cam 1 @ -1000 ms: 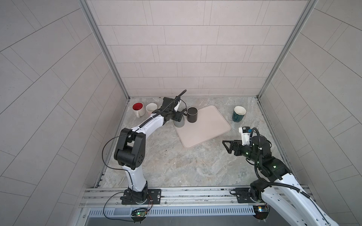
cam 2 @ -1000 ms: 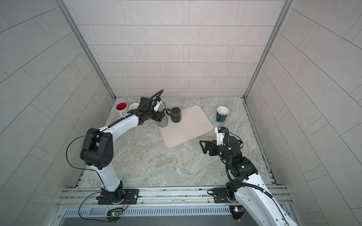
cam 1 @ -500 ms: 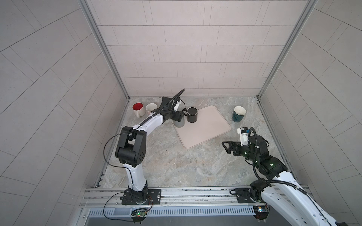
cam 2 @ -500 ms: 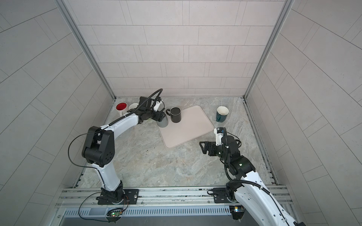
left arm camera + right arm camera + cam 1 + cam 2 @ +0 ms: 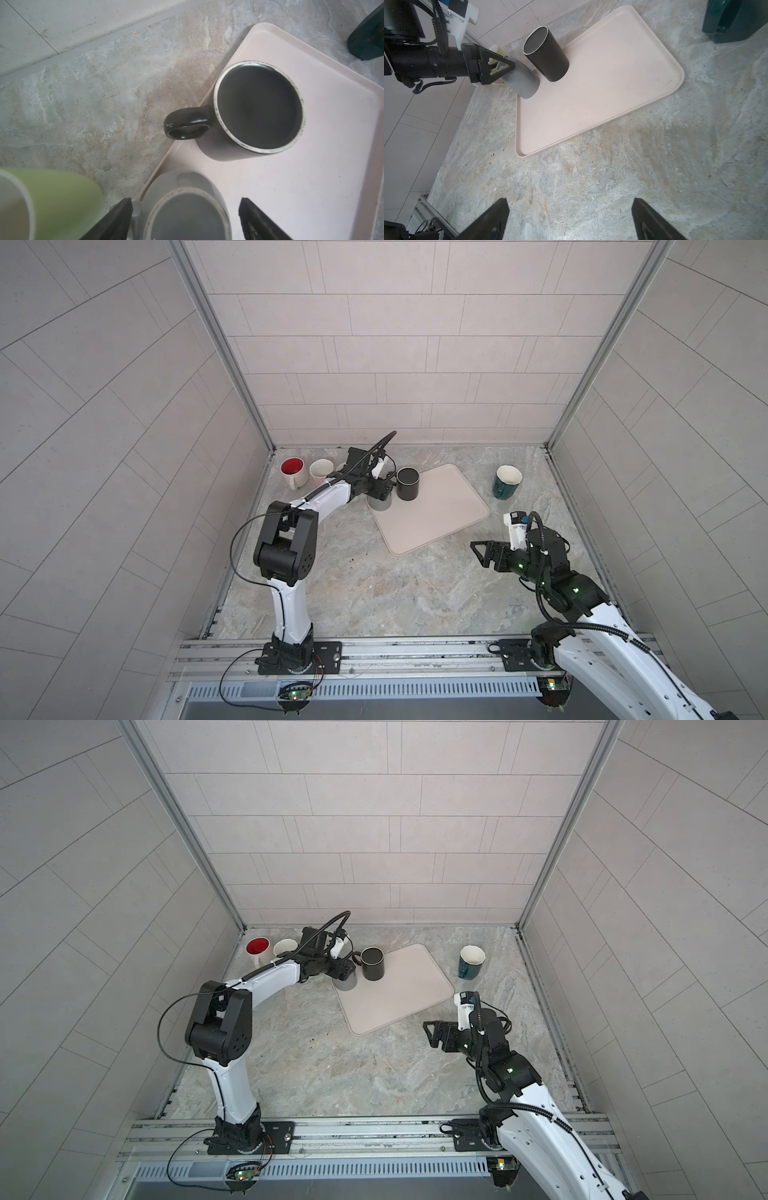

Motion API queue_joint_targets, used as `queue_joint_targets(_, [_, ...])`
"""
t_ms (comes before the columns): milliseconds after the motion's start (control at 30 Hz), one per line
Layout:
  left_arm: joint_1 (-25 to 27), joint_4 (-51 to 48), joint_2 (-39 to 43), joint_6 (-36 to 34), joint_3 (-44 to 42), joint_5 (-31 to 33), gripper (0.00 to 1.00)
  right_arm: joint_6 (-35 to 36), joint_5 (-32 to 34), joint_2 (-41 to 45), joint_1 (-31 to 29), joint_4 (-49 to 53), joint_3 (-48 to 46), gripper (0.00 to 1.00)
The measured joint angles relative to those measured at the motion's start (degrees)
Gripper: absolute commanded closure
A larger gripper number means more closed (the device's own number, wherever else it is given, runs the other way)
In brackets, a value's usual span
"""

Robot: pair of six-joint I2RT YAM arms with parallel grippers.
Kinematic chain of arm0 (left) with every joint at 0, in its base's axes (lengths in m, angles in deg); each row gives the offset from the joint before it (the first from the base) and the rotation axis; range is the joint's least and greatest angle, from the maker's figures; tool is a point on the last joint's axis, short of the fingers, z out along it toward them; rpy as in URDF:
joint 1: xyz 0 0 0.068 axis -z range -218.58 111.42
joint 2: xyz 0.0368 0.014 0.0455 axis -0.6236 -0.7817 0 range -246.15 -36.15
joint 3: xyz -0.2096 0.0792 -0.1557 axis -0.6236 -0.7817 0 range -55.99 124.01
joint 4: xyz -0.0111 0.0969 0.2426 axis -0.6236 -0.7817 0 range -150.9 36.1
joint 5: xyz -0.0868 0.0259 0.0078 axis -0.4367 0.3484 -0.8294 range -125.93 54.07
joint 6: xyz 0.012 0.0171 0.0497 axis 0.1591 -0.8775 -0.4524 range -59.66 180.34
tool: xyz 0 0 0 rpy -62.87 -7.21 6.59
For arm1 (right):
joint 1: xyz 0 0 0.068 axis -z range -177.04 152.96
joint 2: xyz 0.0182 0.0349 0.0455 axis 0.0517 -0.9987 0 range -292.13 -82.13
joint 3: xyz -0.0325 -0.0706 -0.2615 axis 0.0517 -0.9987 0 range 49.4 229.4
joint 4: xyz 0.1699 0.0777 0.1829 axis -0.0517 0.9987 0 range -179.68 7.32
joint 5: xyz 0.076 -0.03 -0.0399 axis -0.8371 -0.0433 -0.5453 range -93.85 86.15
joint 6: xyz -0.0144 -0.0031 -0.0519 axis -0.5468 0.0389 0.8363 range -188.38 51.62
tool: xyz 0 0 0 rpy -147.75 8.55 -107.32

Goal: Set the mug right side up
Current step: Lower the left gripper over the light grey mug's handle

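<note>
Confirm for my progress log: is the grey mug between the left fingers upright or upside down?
Upright: the left wrist view looks down into the grey mug, its pale rim facing up.

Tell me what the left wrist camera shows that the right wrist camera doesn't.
Only the left wrist view shows the handle of the black mug and looks down into the grey mug, whose mouth faces up. Only the right wrist view shows the left pincer from outside, straddling that mug, most of the pink tray outline, and the right pincer open over bare tabletop. Both show the black mug, grey mug, pink tray and part of the teal mug.
</note>
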Motion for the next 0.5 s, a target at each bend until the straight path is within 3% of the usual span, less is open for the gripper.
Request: queue_joint_targets(500, [0.0,-0.26,-1.88,-2.23,0.81,-0.28,0.14,-0.42,0.02,0.28,0.0,0.17,0.0,0.07])
